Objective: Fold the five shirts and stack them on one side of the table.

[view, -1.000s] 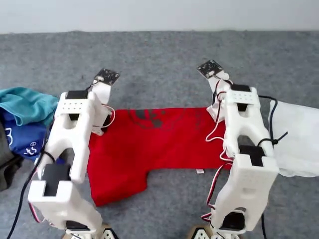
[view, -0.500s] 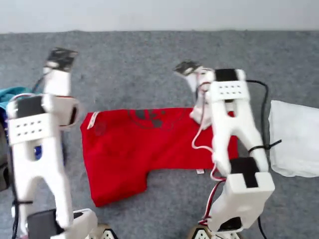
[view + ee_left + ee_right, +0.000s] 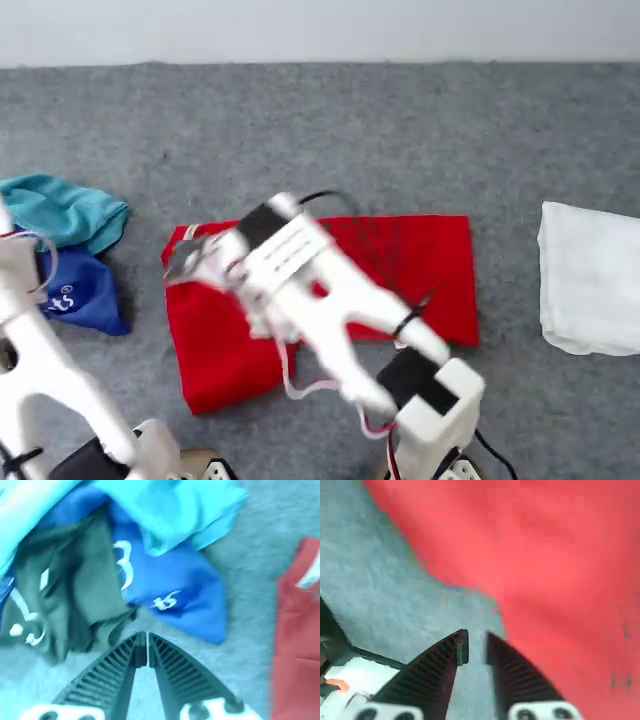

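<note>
The jaws of the left gripper [image 3: 148,651] were clenched, empty, above the crumpled blue fabric shirt [image 3: 186,587]; those of the right gripper [image 3: 476,644] were slightly parted above the red fabric shirt [image 3: 560,555].

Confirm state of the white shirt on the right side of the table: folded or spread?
Folded. The white fabric shirt lies as a compact, straight-edged rectangle; no sleeves or collar stick out.
</note>
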Controlling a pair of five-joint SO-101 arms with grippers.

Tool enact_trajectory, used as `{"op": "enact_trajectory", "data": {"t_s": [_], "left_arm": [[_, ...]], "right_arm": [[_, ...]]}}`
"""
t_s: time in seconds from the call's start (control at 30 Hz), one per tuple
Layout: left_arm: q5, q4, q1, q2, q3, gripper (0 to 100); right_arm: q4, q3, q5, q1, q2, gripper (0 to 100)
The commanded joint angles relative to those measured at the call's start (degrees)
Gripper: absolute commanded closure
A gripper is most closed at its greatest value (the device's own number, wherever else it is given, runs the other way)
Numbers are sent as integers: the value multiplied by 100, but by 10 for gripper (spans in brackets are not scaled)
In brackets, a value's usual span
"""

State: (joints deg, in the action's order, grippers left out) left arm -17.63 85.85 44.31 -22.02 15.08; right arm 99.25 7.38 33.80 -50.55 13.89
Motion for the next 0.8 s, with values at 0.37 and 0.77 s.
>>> {"op": "enact_trajectory", "data": {"t_s": [0.37,0.77], "left_arm": [[-352,9,651,-202,-259,986],[-325,35,633,-202,-242,986]], "right_arm": [[-1780,-642,-501,-1842,989,729],[-1930,-273,-448,-1833,1921,968]]}}
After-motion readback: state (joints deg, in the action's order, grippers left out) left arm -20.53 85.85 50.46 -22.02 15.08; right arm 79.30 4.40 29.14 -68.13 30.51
